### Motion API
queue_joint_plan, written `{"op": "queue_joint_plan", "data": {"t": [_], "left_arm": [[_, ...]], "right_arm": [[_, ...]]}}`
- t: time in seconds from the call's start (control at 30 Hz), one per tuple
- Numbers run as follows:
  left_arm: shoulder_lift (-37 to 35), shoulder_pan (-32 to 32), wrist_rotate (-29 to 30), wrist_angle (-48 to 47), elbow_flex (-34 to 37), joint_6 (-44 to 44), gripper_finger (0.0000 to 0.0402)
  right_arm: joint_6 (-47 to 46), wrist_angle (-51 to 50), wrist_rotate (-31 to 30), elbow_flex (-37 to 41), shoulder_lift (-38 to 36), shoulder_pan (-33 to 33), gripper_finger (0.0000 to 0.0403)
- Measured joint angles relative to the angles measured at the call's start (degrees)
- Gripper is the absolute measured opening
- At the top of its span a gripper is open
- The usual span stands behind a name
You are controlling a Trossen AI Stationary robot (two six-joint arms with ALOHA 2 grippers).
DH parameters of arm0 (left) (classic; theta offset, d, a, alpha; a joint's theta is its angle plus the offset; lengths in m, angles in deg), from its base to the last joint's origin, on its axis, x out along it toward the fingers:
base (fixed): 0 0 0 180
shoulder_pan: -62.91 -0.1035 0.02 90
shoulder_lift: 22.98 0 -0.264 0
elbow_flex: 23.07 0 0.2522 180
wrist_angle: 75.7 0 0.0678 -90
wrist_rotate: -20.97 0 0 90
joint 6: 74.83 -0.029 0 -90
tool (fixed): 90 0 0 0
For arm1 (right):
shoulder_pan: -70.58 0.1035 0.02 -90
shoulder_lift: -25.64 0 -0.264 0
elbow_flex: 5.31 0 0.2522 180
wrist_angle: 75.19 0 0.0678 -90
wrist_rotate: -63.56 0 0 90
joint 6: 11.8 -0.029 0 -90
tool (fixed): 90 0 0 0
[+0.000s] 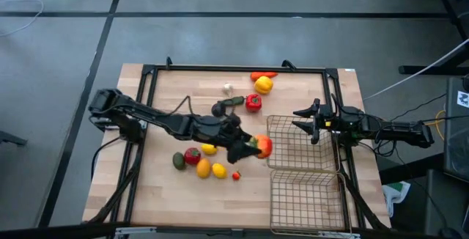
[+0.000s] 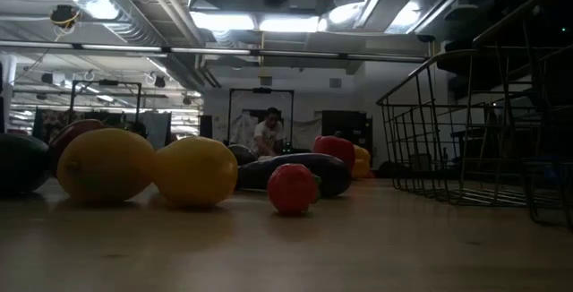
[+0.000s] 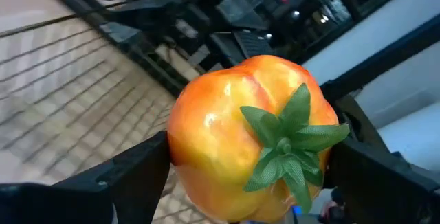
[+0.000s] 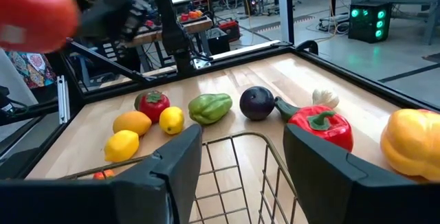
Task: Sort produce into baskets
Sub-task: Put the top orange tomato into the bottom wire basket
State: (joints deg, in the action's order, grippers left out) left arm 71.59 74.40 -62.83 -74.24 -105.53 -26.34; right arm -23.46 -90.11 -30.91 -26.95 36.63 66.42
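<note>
So the left gripper is clamped on an orange-red toy tomato with a green leafy top, one dark finger on each side of it, right at the left rim of the farther square wire-mesh basket. Can't honestly tell if it's over the rim or just short of it. The second wire basket sits right in front of the first on the near side, on the right part of the wooden table.

The right gripper hangs at the far right edge of that first basket, fingers spread apart with nothing between them.

The rest of the produce is on the wood to the left of the baskets: a red tomato, a green avocado, three yellow-orange lemons and a tiny red piece in the near cluster. Farther back are a red pepper, a yellow pepper, white garlic and a dark purple eggplant.
</note>
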Motion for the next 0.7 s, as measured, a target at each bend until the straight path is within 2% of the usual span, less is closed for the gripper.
{"op": "queue_joint_plan", "data": {"t": [0.17, 0.53, 0.7], "left_arm": [[6.69, 1.90, 0.00, -0.40, -9.42, -1.67, 0.0361], [24.61, 5.91, 0.21, -11.86, -33.79, -3.93, 0.0361], [31.82, 7.35, 0.21, -15.62, -42.31, -3.86, 0.0361]], "right_arm": [[0.00, -0.41, 0.00, 0.00, 0.00, 0.00, 0.0204], [0.00, -0.34, 0.00, 0.00, 0.00, -0.01, 0.0204], [0.00, -0.30, 0.00, 0.00, 0.00, -0.01, 0.0204]]}}
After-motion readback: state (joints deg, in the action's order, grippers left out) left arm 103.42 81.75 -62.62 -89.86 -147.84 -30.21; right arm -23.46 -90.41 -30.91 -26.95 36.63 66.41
